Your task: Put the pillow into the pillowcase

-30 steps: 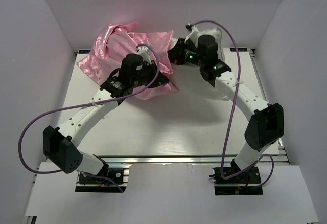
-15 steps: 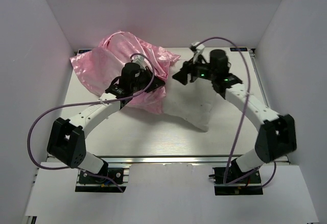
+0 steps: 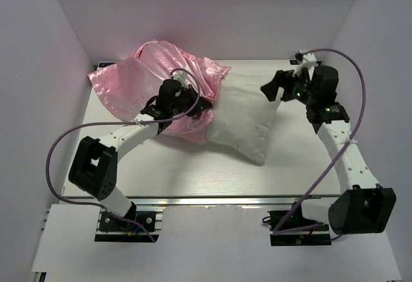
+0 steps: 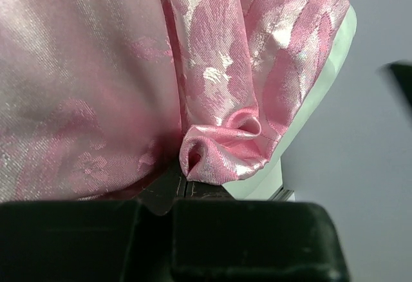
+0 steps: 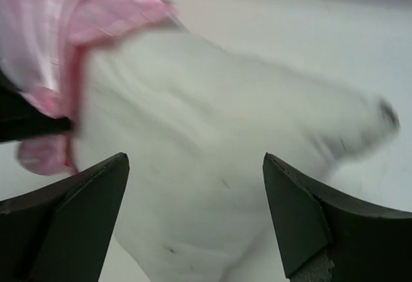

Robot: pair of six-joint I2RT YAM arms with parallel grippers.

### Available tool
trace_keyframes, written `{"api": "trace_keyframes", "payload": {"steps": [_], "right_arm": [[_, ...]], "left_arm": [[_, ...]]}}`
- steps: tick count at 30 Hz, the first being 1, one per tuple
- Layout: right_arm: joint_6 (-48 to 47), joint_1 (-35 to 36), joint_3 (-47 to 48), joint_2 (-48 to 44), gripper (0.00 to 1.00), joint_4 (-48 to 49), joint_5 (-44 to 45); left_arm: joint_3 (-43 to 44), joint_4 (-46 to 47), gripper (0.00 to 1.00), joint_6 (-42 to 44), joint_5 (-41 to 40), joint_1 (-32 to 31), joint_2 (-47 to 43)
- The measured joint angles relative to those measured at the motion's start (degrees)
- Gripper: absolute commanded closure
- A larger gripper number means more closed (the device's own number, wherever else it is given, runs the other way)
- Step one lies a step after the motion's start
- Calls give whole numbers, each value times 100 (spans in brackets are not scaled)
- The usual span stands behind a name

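Note:
The pink pillowcase (image 3: 145, 79) lies crumpled at the back left of the table. The white pillow (image 3: 248, 118) lies flat with its left end inside the pillowcase mouth and its right half bare. My left gripper (image 3: 198, 105) is shut on a bunched fold of the pillowcase's edge (image 4: 222, 156), with the jaws (image 4: 183, 182) pressed together under the fabric. My right gripper (image 3: 273, 89) hovers just right of the pillow's far right corner, open and holding nothing. In the right wrist view its gripper (image 5: 193, 172) frames the pillow (image 5: 212, 121), with the pillowcase (image 5: 58, 31) at the left.
White enclosure walls (image 3: 61, 44) close in the table on the left, back and right. Purple cables (image 3: 64, 140) loop off both arms. Bare tabletop (image 3: 193, 172) runs along the front below the pillow, up to the metal rail (image 3: 206, 199).
The right gripper has opened, let go and drawn back to the right. The pillow has dropped flat onto the table, its right half out of the pillowcase. The left gripper keeps its hold.

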Motion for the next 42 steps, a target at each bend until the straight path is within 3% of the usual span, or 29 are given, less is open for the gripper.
{"api": "trace_keyframes", "payload": {"steps": [3, 7, 10, 12, 19, 20, 24, 34, 37, 42], "right_arm": [[321, -566, -540, 107, 11, -518, 87], [669, -717, -804, 293, 11, -938, -55], [975, -710, -1132, 361, 11, -647, -529], [1220, -695, -1462, 619, 16, -109, -951], [2135, -293, -1322, 2682, 56, 1327, -1781], [2201, -195, -1204, 2785, 71, 1432, -1803], [2636, 295, -284, 3303, 99, 1808, -2002], [4330, 555, 1639, 3501, 100, 2796, -2326], [4717, 435, 2015, 3165, 100, 3202, -2208], [4638, 210, 2597, 2608, 100, 3261, -2179]], "left_arm": [[181, 22, 100, 2, 94, 13, 195], [284, 105, 100, 0, 186, 33, 293], [291, 157, 100, -22, 254, 33, 302], [291, 216, 100, -61, 299, 33, 310], [597, 584, 100, -352, 623, 33, 706], [704, 623, 100, -385, 638, 33, 800], [1541, 538, 100, -457, 651, 39, 1276], [3630, -188, 100, -520, 717, 26, 1882], [4774, -306, 100, -645, 844, 22, 2181], [5652, -337, 100, -857, 861, -81, 2238]]}}
